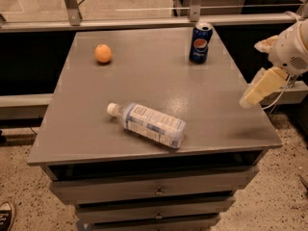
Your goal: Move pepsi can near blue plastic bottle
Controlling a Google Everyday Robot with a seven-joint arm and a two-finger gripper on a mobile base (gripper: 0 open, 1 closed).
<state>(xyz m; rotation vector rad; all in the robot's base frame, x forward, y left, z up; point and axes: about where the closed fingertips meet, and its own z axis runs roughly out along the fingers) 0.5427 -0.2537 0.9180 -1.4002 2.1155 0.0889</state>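
Note:
The pepsi can, dark blue with a round red-white-blue logo and a silver top, stands upright near the far right corner of the grey table. The blue plastic bottle, clear with a white cap and a printed label, lies on its side in the front middle, cap pointing left. My gripper, cream-coloured on a white arm, hangs over the table's right edge. It is well to the right of the can and nearer the front, and it holds nothing.
An orange sits at the far left of the table. Drawers run below the tabletop. A metal rail and posts stand behind the table. A shoe tip shows at the bottom left.

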